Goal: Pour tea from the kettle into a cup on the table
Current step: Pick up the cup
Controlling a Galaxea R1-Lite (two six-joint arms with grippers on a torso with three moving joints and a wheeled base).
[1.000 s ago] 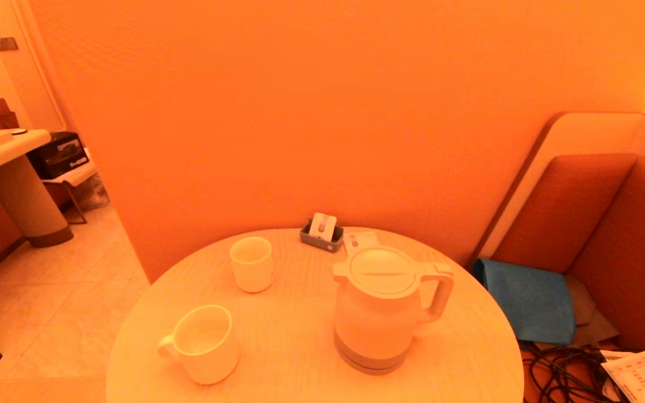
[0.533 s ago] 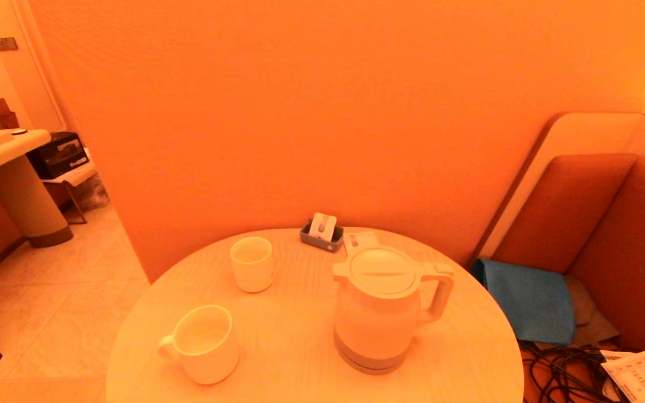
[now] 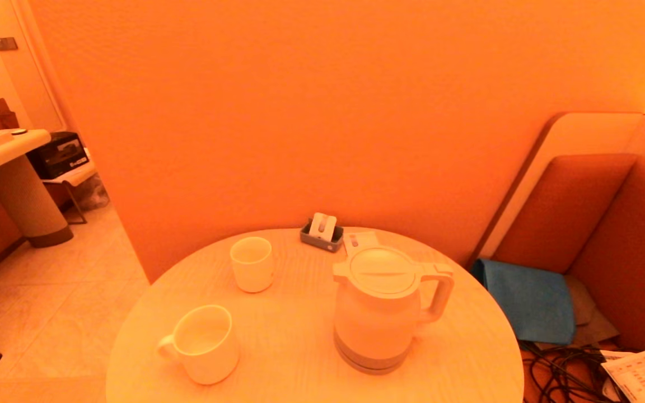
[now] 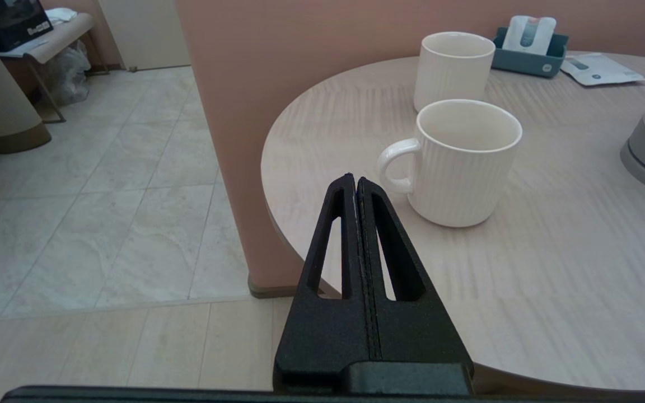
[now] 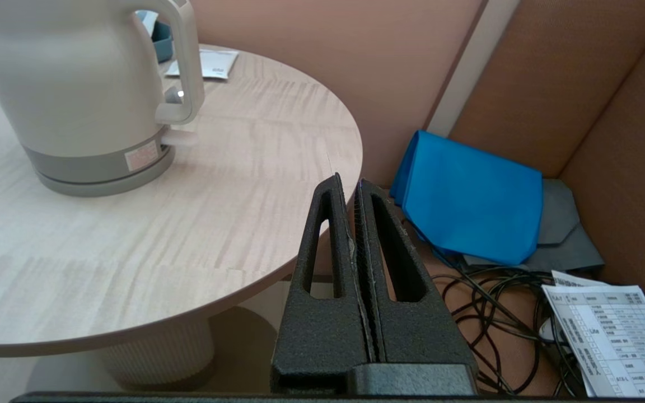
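Observation:
The white kettle [image 3: 378,308] stands upright on the right half of the round pale-wood table [image 3: 300,358], lid shut, loop handle turned right. The small handleless cup [image 3: 251,263] stands empty at the back left. No gripper shows in the head view. In the left wrist view my left gripper [image 4: 355,180] is shut and empty, hanging off the table's near left edge, short of the cup [image 4: 452,67]. My right gripper [image 5: 349,182] is shut on nothing beside the table's right edge, below and right of the kettle [image 5: 76,84] and its handle.
A wider white mug [image 3: 205,342] with a side handle stands at the front left. A grey sachet holder [image 3: 322,232] and a flat packet [image 3: 356,240] lie at the back. Right of the table, a blue bag [image 3: 529,299], tangled cables [image 3: 563,369] and a printed sheet [image 3: 636,375] lie on the bench seat.

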